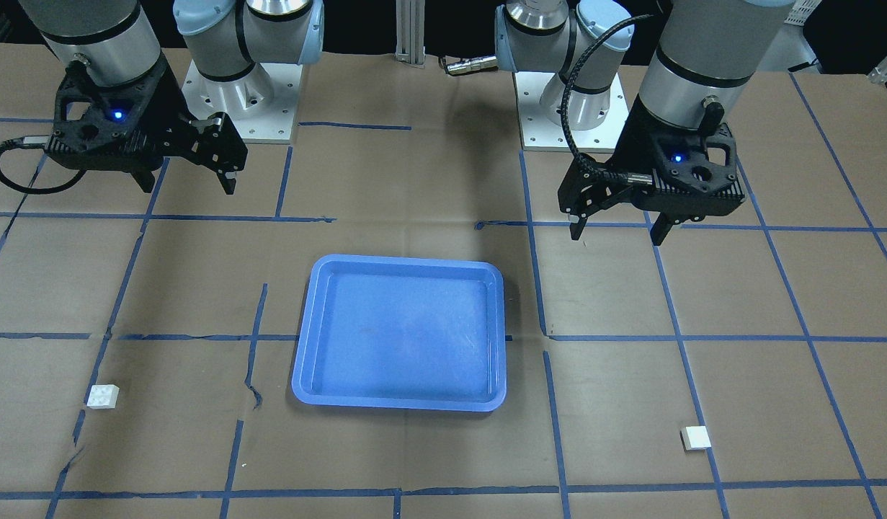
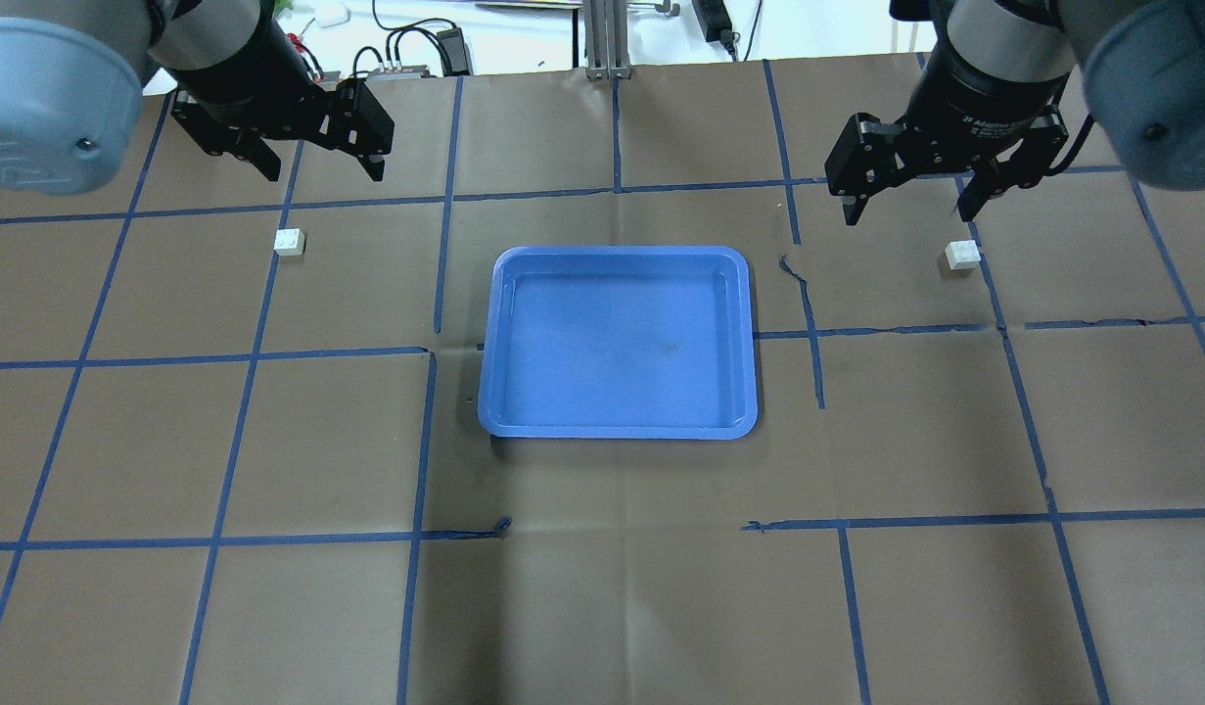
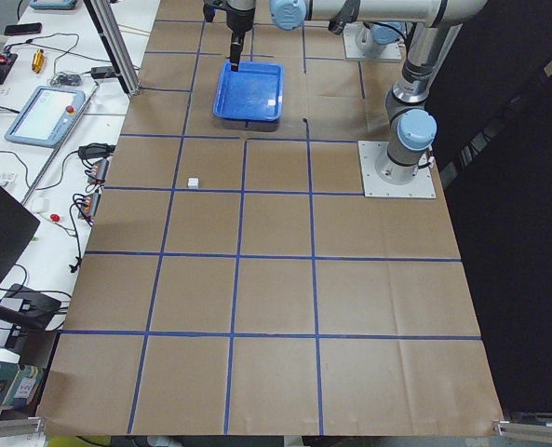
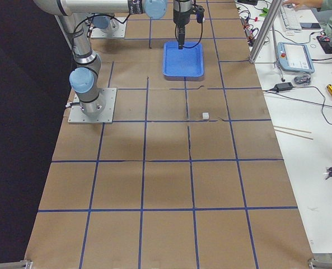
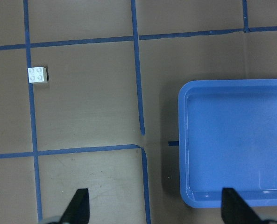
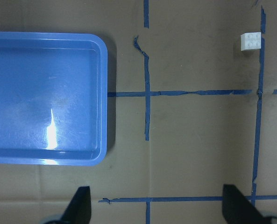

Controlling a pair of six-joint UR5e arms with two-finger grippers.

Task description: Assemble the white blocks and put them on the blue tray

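The blue tray (image 2: 617,338) lies empty at the table's middle; it also shows in the front-facing view (image 1: 403,335). One white block (image 2: 289,242) lies left of the tray, also seen in the front-facing view (image 1: 695,437) and the left wrist view (image 5: 38,74). The other white block (image 2: 962,255) lies right of the tray, also seen in the front-facing view (image 1: 102,396) and the right wrist view (image 6: 251,42). My left gripper (image 2: 324,174) is open and empty, above the table on my side of its block. My right gripper (image 2: 905,215) is open and empty, high above the table.
Brown paper with a blue tape grid covers the table (image 2: 602,587). The arm bases (image 1: 238,101) stand on the robot's side. Cables and devices lie past the far edge (image 2: 416,39). The tray's corner shows in the left wrist view (image 5: 236,140) and the right wrist view (image 6: 45,93).
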